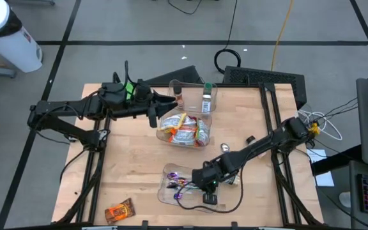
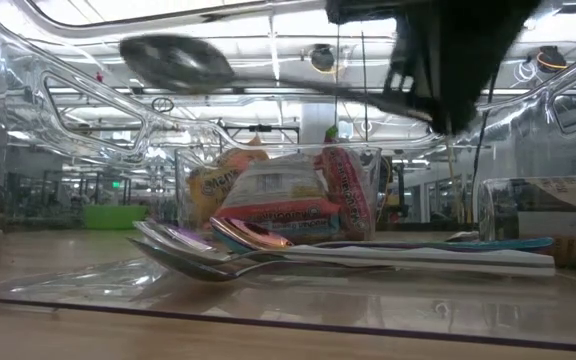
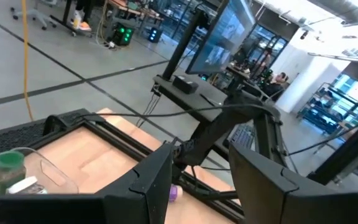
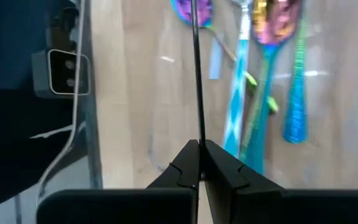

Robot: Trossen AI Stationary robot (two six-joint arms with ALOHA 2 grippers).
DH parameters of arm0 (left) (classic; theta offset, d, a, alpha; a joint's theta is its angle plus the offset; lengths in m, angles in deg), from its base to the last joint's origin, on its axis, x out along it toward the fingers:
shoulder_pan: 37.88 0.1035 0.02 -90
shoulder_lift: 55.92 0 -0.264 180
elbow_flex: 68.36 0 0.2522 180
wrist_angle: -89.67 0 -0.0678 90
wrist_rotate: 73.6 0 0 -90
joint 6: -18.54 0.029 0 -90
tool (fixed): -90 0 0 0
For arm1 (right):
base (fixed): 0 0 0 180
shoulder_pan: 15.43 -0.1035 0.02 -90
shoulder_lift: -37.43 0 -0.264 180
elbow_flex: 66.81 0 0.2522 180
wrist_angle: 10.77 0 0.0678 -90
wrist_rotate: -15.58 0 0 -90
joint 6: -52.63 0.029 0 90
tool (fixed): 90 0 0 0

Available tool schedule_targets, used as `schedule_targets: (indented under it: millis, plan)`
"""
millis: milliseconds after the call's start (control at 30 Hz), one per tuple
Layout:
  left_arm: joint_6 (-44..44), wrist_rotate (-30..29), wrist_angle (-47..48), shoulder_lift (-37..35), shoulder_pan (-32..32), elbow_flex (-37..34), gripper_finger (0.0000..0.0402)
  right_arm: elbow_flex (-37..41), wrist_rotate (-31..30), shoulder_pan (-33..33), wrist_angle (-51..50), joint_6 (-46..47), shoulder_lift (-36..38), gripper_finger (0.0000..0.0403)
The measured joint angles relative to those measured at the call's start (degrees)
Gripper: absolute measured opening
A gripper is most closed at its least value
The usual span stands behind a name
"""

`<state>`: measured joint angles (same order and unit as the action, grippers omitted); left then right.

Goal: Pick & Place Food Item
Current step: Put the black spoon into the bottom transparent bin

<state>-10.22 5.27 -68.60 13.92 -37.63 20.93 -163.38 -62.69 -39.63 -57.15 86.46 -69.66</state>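
— Closest to the low camera is the clear cutlery bin [image 2: 28, 240], its wall filling the frame. What's inside?

— Several spoons [image 2: 208, 250] lie on its floor, iridescent bowls at lower centre, handles running to the right. Above them a spoon [image 2: 183, 62] hangs level in the upper part of the frame, its handle pinched by the right gripper [image 2: 448, 75]. The wrist picture shows those fingers [image 4: 219, 171] closed on the thin handle [image 4: 197, 74], seen edge-on, so the bowl is hard to make out there.

— And the food?

— Snack packets [image 1: 185, 130] fill a clear container [image 1: 204, 143] at the table's middle in the overhead picture, just above the cutlery bin [image 1: 171, 171]. Through the bin wall they show as a blurred stack [image 2: 288, 200]; labels can't be read. One more wrapped snack [image 1: 119, 210] lies alone at the lower left of the table [image 1: 139, 166].

— Where is the right gripper from above?

— Over the cutlery bin at lower centre [image 1: 203, 185], covering part of what lies inside.

— The other arm?

— The left gripper [image 1: 165, 103] hovers at upper centre, beside a clear box [image 1: 193, 86] holding three small bottles [image 1: 206, 99]. Its fingers [image 3: 148, 186] stand apart with nothing between them, cut off at the frame's lower edge. A green-capped bottle [image 3: 8, 171] is half cropped at the lower left.
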Motion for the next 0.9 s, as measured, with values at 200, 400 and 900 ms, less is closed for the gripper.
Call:
schedule_targets:
  millis: [200,400,900]
  plan:
    - [0.1,0.0,0.0,0.0,0.0,0.0,0.0166,0.0,0.2,-0.2,-0.7,1.2,-2.0,0.0000]
    - [0.0,0.0,0.0,0.0,0.0,0.0,0.0166,0.0,0.1,-0.3,-0.6,1.5,-2.6,0.0000]
    - [-1.4,0.0,1.4,3.8,0.0,0.0,0.0166,0.0,0.3,0.4,2.0,1.6,-2.6,0.0007]
